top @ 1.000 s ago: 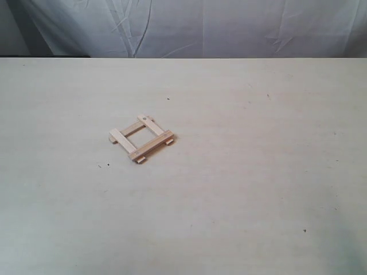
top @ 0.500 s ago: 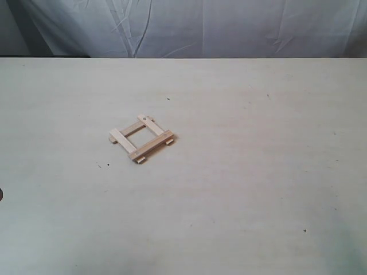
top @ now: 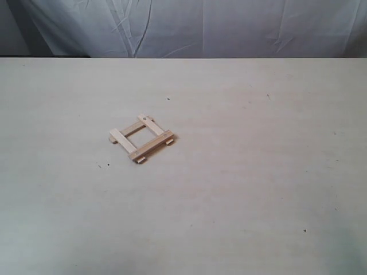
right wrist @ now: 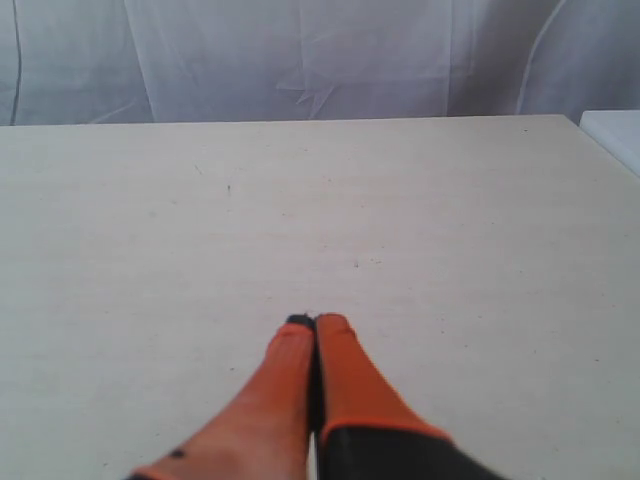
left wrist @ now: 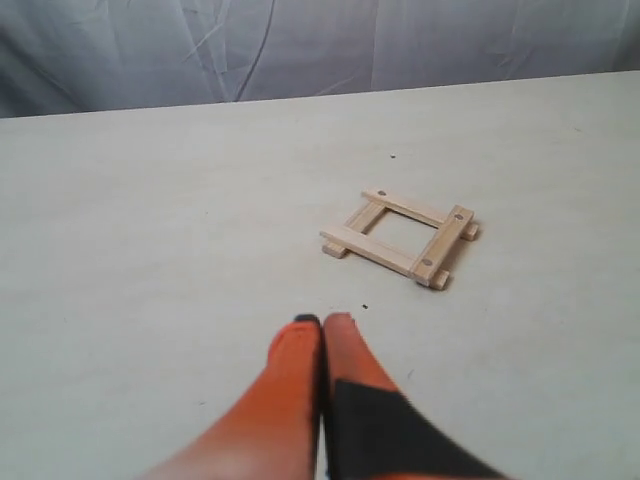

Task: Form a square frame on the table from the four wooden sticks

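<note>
The four wooden sticks lie as a small square frame on the table, left of centre, two slats laid across the other two. The left wrist view shows the same square frame, with dark holes near the ends of the upper slats. My left gripper is shut with nothing in it, hovering a short way off from the frame. My right gripper is also shut and holds nothing, over bare table. Neither gripper appears in the exterior view.
A wrinkled white cloth backdrop hangs behind the table's far edge. A few tiny dark specks dot the surface. A white object's corner shows past the table's edge in the right wrist view.
A dark bit of arm that showed at the exterior view's left edge half a second ago has gone out of view. The frame has not moved.
</note>
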### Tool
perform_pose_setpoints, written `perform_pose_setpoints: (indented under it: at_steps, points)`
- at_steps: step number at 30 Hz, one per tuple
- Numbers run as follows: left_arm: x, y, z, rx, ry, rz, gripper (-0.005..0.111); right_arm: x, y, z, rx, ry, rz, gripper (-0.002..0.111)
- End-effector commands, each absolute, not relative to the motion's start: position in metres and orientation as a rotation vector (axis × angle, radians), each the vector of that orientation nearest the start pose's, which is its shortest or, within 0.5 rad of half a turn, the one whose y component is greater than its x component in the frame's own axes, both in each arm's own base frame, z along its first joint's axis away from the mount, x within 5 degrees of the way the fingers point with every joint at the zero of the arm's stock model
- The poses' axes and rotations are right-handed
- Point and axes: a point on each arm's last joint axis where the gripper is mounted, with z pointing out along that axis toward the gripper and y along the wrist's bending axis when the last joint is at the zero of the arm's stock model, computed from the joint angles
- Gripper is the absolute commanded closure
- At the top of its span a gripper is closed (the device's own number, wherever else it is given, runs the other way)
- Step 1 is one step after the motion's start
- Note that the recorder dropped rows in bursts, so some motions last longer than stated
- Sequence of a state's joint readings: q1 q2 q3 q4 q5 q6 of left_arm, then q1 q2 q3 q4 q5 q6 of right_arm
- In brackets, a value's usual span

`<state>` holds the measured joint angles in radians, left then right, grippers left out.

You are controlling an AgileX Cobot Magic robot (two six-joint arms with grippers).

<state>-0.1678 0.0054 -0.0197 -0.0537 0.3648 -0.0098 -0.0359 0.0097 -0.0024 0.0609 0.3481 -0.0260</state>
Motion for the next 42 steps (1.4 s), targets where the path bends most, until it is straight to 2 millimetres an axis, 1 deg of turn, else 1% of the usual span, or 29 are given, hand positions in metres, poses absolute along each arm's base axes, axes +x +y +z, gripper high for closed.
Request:
perform_pose_setpoints:
  at_steps: [1, 4, 8, 14, 42]
  points:
    - [0.052, -0.01, 0.187, 0.097, 1.827, -0.186, 0.107, 0.054, 0.0, 0.183, 0.051, 1.821, 0.013, 0.109]
    - [0.052, -0.01, 0.187, 0.1, 1.827, -0.182, 0.107, 0.054, 0.0, 0.183, 0.051, 1.821, 0.013, 0.109]
    - [0.053, -0.004, 0.187, -0.02, 1.827, -0.095, 0.107, 0.054, 0.0, 0.183, 0.051, 1.821, 0.013, 0.109]
    - [0.053, 0.0, 0.187, -0.08, 1.825, -0.047, 0.107, 0.054, 0.0, 0.183, 0.051, 1.821, 0.013, 0.109]
    - [0.053, 0.0, 0.187, -0.077, 1.825, -0.043, 0.107, 0.054, 0.0, 0.183, 0.051, 1.821, 0.013, 0.109]
